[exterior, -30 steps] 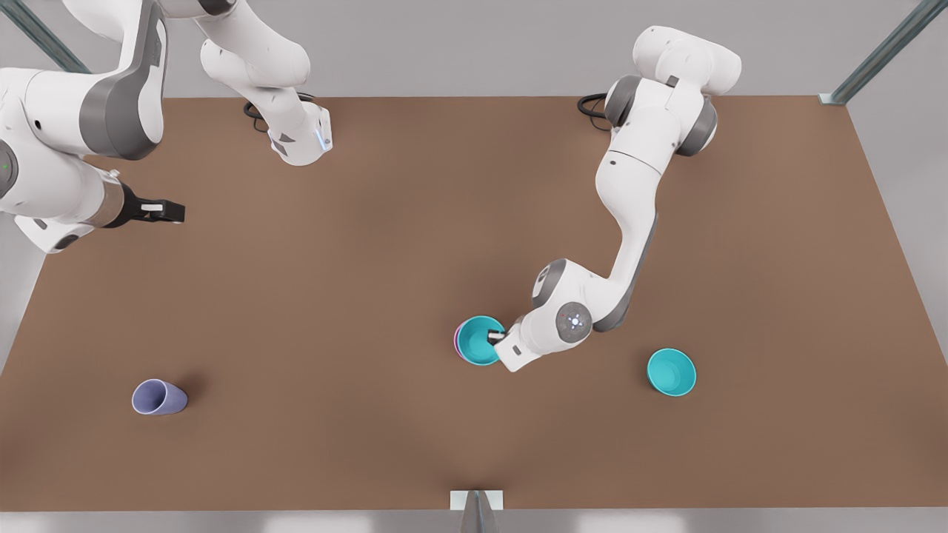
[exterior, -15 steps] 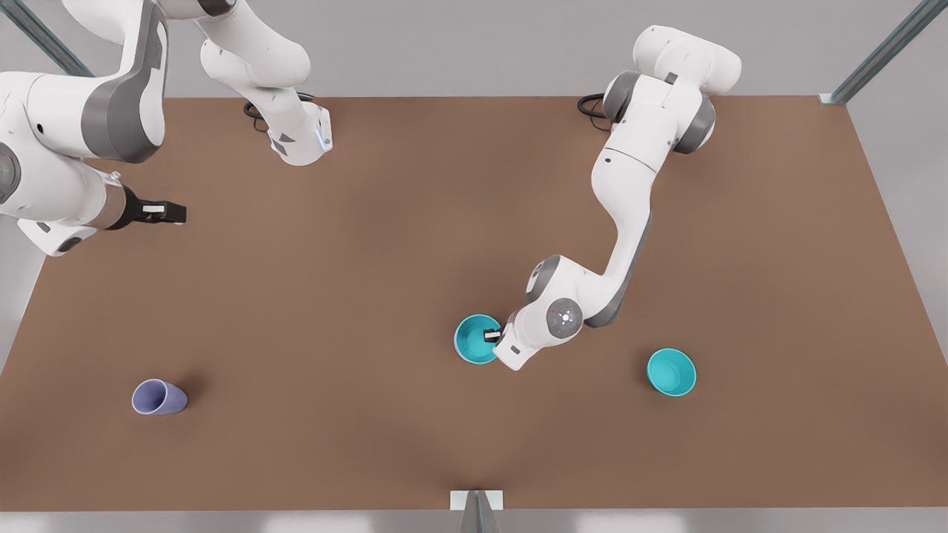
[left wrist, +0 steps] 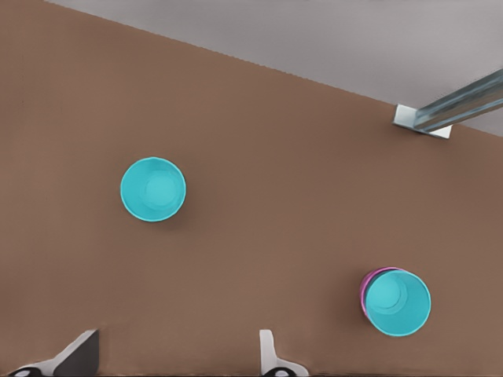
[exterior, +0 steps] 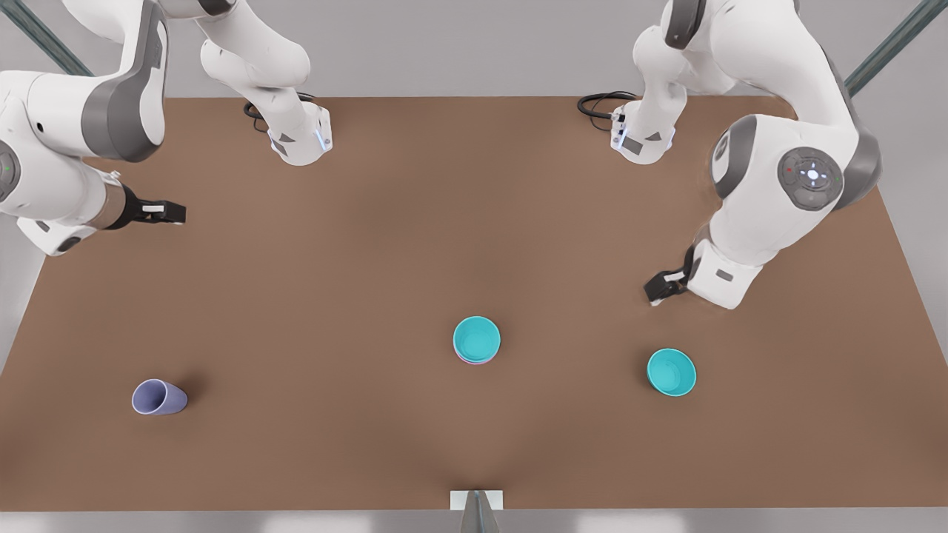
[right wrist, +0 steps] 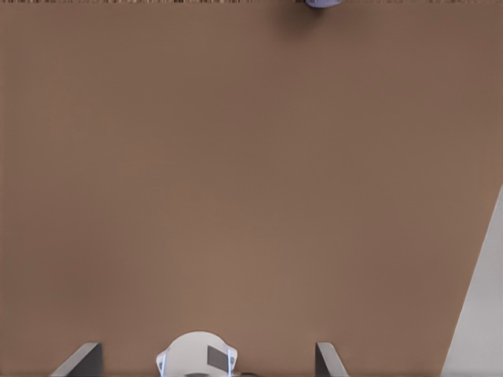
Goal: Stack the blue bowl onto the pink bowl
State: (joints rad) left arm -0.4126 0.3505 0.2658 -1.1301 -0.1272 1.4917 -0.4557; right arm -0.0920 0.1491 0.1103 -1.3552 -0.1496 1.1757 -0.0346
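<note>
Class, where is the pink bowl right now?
The pink bowl sits mid-table in the front view, nested under the blue bowl.

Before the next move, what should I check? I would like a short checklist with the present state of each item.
1. Blue bowl nested in pink bowl: ok.
2. Stack upright on table: ok.
3. Left gripper open, apart from the stack: ok.
4. Right gripper open, waiting at the front view's left: ok.
5. Second teal bowl and lavender cup apart from the stack: ok.
</note>
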